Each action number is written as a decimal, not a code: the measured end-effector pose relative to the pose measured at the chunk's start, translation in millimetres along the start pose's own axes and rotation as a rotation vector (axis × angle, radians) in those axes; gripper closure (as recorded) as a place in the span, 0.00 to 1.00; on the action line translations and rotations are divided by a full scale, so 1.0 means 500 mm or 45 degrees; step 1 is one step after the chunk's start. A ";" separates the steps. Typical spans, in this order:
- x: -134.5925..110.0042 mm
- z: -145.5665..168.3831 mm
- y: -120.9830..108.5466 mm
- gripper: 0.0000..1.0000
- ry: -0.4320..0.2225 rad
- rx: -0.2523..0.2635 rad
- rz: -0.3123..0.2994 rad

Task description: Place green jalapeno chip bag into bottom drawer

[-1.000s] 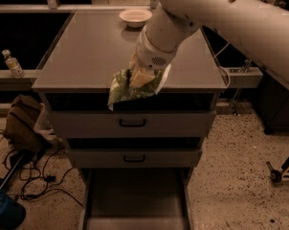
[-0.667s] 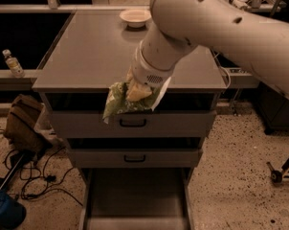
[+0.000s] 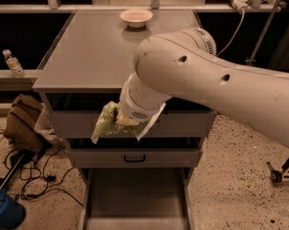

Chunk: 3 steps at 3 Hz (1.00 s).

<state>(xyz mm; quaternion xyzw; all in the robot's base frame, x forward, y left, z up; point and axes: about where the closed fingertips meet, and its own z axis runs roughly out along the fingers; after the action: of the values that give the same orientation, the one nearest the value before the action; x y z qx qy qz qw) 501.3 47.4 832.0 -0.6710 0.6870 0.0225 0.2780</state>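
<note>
The green jalapeno chip bag (image 3: 105,123) hangs from my gripper (image 3: 126,121) in front of the top drawer's front, past the cabinet's front edge and well above the floor. The gripper is shut on the bag; my white arm (image 3: 206,85) covers most of it and the bag's right part. The bottom drawer (image 3: 137,200) is pulled out below, a wide shallow grey tray with thin side walls, nothing showing inside it. The bag is above and slightly left of the drawer's middle.
A white bowl (image 3: 136,17) stands at the back of the cabinet top (image 3: 92,56). The middle drawer (image 3: 135,158) is shut, with a black handle. A brown bag (image 3: 22,123), cables and a blue object (image 3: 5,210) lie on the floor at left. A bottle (image 3: 13,63) stands on the left ledge.
My arm has swung forward and down, carrying the bag from above the cabinet's front edge to in front of the top drawer's front. The arm now fills about as much of the view as before.
</note>
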 end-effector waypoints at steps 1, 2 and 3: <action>0.000 0.000 0.000 1.00 0.000 0.000 0.000; 0.011 0.031 0.022 1.00 -0.062 0.004 0.036; 0.068 0.137 0.128 1.00 -0.160 -0.071 0.100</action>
<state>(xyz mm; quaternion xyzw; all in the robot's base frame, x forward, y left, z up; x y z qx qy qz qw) 467.6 50.2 738.4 -0.6483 0.6931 0.0947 0.3006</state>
